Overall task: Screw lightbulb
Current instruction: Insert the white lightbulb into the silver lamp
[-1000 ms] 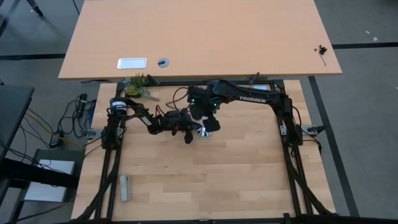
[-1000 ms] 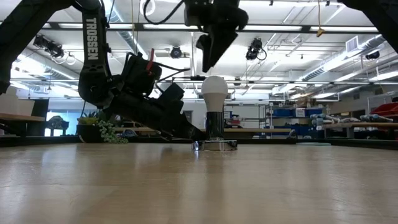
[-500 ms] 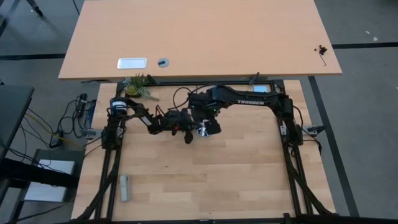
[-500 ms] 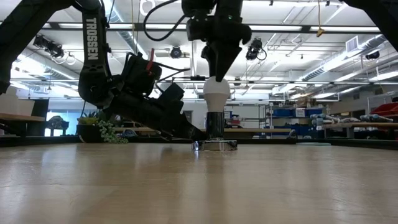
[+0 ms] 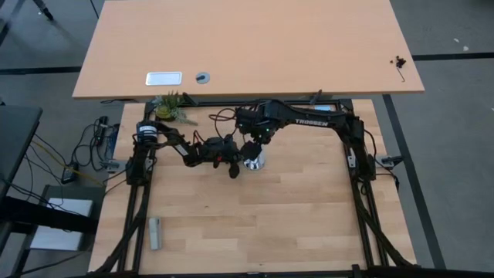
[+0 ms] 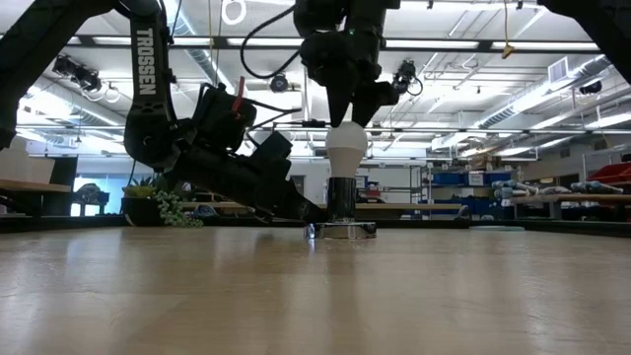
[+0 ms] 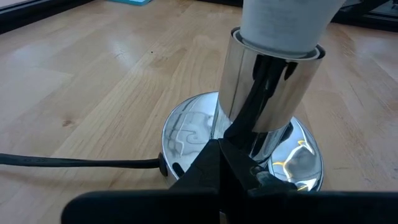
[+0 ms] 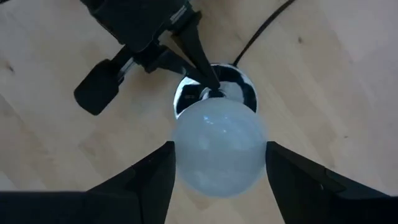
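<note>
The lightbulb stands upright in the shiny silver socket on the desk. The right end effector comes straight down over its dome, fingers spread narrowly to either side of the glass; contact cannot be confirmed. The left end effector, low beside the socket, is shut on nothing, its tips over the socket base, near the black cord.
</note>
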Available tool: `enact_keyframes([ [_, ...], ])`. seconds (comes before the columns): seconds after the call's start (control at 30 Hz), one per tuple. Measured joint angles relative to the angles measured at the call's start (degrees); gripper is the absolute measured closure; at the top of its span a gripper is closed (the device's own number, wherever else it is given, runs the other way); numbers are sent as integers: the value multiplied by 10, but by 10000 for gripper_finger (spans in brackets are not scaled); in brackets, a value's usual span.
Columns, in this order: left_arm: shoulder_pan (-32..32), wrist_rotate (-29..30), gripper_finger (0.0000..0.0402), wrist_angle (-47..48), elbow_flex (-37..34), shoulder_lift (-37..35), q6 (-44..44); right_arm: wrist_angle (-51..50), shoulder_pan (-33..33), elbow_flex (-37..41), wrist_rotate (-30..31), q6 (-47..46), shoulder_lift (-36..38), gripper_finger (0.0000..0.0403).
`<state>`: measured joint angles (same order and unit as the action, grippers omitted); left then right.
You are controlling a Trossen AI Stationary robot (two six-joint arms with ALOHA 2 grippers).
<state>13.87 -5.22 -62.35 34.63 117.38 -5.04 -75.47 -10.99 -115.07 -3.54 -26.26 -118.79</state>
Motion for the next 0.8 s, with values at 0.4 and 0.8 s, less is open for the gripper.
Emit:
enact_keyframes([
  [0.4,0,0,401,0,0,0,0,-18,-5,-56,16,336,-5,119],
  [0.8,0,0,401,0,0,0,1,10,20,0,40,596,-1,122],
])
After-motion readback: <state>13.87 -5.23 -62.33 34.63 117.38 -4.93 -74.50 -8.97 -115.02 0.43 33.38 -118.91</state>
